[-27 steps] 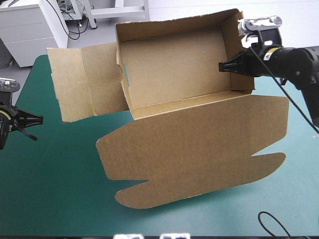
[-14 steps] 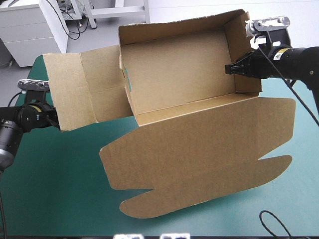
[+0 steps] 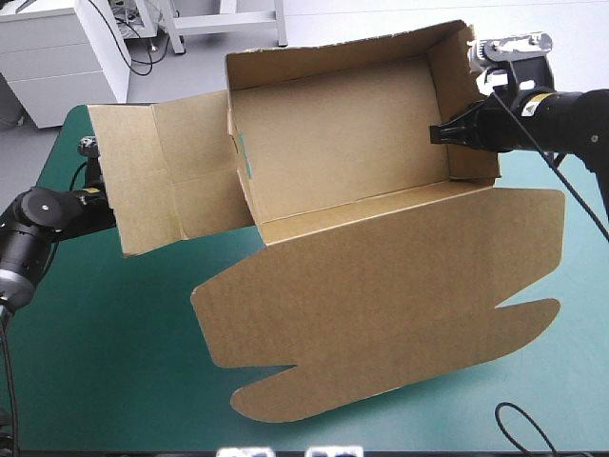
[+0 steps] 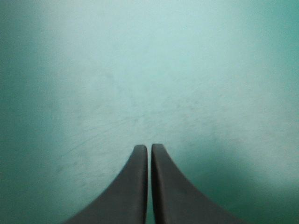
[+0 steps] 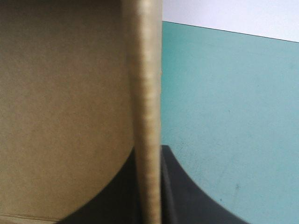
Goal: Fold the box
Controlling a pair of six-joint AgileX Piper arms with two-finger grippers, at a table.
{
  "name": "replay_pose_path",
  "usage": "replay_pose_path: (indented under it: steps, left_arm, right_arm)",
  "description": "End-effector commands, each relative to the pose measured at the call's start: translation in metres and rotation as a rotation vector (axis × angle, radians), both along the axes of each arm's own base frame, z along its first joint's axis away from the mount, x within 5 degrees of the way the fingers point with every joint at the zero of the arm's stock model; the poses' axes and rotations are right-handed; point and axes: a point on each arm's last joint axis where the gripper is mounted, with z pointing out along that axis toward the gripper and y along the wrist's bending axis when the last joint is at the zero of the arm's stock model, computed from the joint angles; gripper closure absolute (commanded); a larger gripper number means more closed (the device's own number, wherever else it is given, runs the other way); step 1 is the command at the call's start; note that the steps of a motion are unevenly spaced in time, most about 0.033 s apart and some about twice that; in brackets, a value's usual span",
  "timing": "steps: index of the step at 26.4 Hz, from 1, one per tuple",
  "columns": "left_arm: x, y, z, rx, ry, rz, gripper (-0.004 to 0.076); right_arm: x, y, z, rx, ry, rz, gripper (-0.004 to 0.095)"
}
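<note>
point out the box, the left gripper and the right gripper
box (image 3: 333,133): high view, inner base panel
left gripper (image 4: 149,147): left wrist view, shut fingertips
right gripper (image 3: 437,131): high view, fingertips on right wall

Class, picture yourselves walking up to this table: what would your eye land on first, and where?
The big brown box dominates the teal-green table: walls raised at the far side, its lid flat toward the near edge, one side panel spread to the left. The right hand is shut on the right wall; the left hand, shut, is at that panel's outer edge.
</note>
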Motion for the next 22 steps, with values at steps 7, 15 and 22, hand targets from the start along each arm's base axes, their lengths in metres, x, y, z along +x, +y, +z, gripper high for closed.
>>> replay_pose_path:
  steps: [7, 15, 22]
  left_arm:
    - [-0.015, -0.032, 0.062, -0.384, -0.186, -0.264, 0.0715]
    - [-0.028, -0.043, 0.094, -0.556, -0.226, -0.431, 0.0715]
    - [-0.041, -0.049, 0.117, -0.639, -0.256, -0.567, 0.0598]
  right_arm:
    - [-0.014, -0.003, 0.025, 0.044, -0.117, -0.013, 0.0927]
    - [-0.012, -0.004, 0.024, 0.032, -0.118, -0.021, 0.0927]
    - [0.004, 0.001, 0.016, 0.071, -0.105, -0.017, 0.0925]
